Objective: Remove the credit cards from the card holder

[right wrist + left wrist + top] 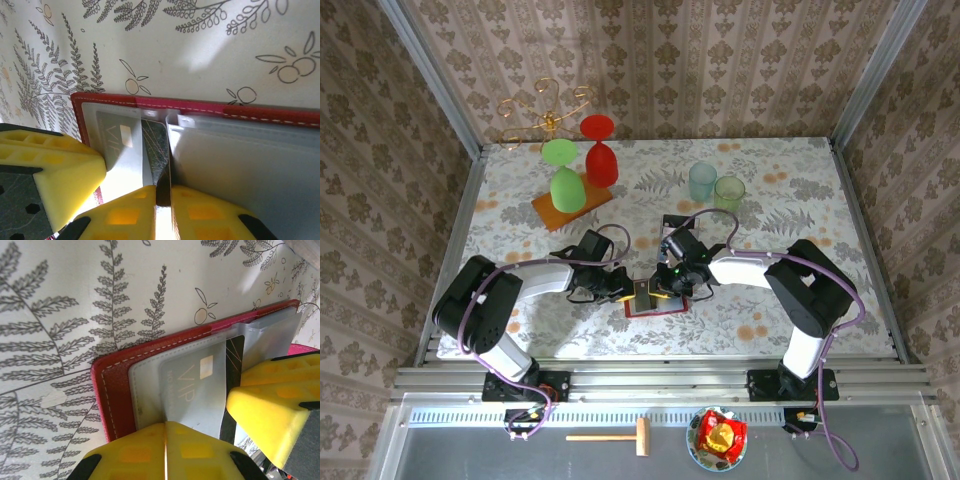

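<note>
1. Small red folding card holder point(655, 310) with a stitched edge and greyish clear plastic pockets inside. It lies open and flat on the fern-print tablecloth point(770, 200), around mid-table on the near side, between the two arms
2. Left gripper point(165, 437): yellow fingers pressed fully together, no gap. Tips sit on the near edge of a clear pocket of the card holder; cannot tell if any of the pocket is pinched between them
3. Greyish VIP card point(192, 390), thin rectangular plastic with a gold chip, sits inside that clear pocket, just beyond the left gripper tips
4. Right gripper point(164, 200): yellow fingers almost together, pinching the near edge of the black card point(154, 147), thin and flat with fine gold lines. The card shows as a dark strip in the narrow slit between the fingers
5. The black card is just beside the VIP card, by the fold of the card holder, and its far end lies within the holder's outline
6. Both grippers are just beside each other over the near side of the card holder. One of the right fingers point(270, 410) is close to the left gripper in the left wrist view
7. Far side of table, well apart from the holder: green plastic goblet point(566, 186) and red plastic goblet point(601, 165) at an orange wooden board point(552, 212), plus two translucent tumblers point(703, 182) near each other, and a gold wire stand point(546, 112) at the back
</note>
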`<state>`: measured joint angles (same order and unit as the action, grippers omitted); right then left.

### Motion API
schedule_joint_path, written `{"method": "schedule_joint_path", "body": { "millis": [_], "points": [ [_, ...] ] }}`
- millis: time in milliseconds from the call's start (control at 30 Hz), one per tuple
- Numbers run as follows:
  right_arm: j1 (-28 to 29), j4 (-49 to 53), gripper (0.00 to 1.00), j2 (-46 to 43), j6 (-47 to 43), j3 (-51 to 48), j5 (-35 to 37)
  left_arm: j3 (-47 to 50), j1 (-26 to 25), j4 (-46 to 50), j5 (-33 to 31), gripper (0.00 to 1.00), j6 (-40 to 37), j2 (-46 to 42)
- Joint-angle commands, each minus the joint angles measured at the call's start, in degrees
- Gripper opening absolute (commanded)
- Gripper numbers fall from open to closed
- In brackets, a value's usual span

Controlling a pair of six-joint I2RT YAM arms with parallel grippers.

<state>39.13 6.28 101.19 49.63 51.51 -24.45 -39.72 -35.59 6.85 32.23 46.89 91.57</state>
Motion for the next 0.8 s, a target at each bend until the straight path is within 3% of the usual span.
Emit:
{"method": "schedule_joint_path", "body": {
  "millis": [0,767],
  "points": [
    [-0.5,-0.5,0.12,-1.3,0.3,-1.3,-0.3,0.4,-0.1,0.5,0.3,0.09,0.5,1.2],
    [-3.1,9.2,0.09,-8.1,-5.9,-1.5,6.1,-0.4,-0.1,1.2,0.4,0.09,0.2,1.4]
  ]
}}
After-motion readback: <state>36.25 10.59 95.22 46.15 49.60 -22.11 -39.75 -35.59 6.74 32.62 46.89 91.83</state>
